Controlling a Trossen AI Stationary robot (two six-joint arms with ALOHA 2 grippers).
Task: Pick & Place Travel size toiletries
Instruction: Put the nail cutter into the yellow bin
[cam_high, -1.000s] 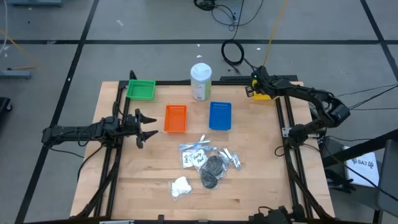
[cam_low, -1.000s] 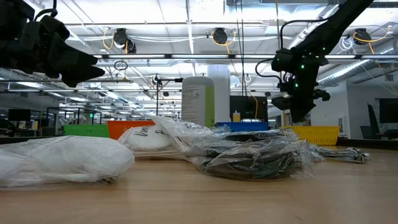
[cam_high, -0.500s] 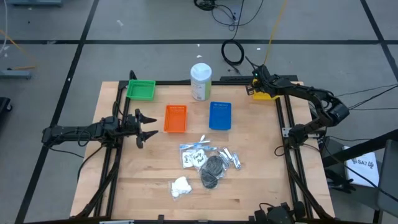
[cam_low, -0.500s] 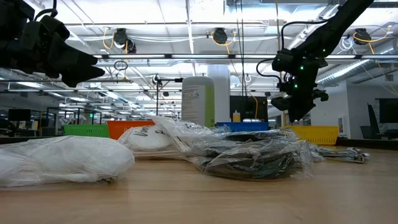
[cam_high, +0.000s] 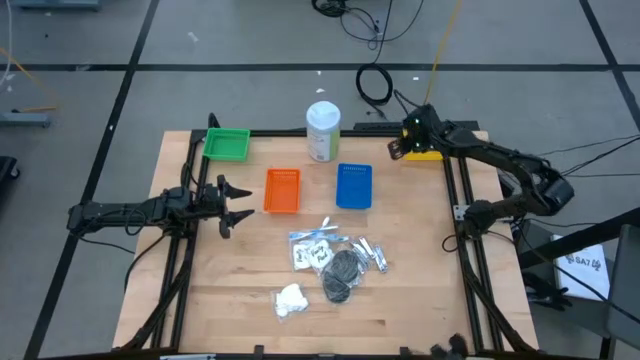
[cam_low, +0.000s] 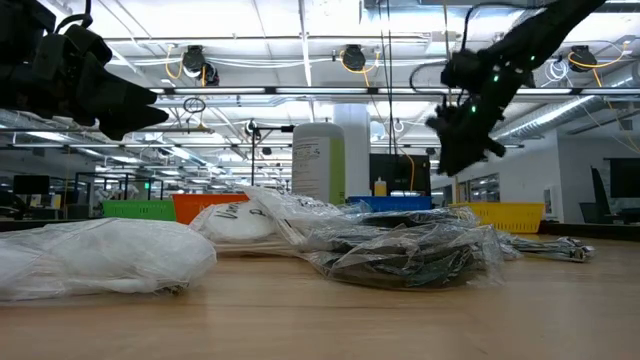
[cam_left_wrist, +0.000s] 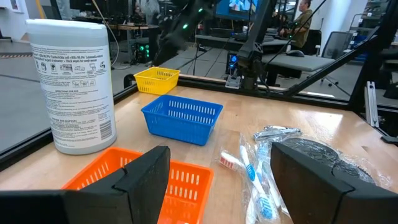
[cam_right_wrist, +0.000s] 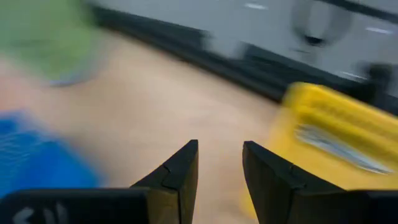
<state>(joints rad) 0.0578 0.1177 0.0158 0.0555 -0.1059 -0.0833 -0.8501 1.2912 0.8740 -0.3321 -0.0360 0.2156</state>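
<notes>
Your right claw (cam_high: 397, 147) hangs spread, empty, upper right by the yellow tray (cam_high: 425, 153); left claw (cam_high: 238, 203) spread too.

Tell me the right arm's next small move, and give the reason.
Probably swing the right gripper, fingers open with nothing between them, away from the yellow tray toward the pile of sachets mid-table. It hangs high over the table's far right corner, far from the pile, while the left gripper waits open at the left edge.
</notes>
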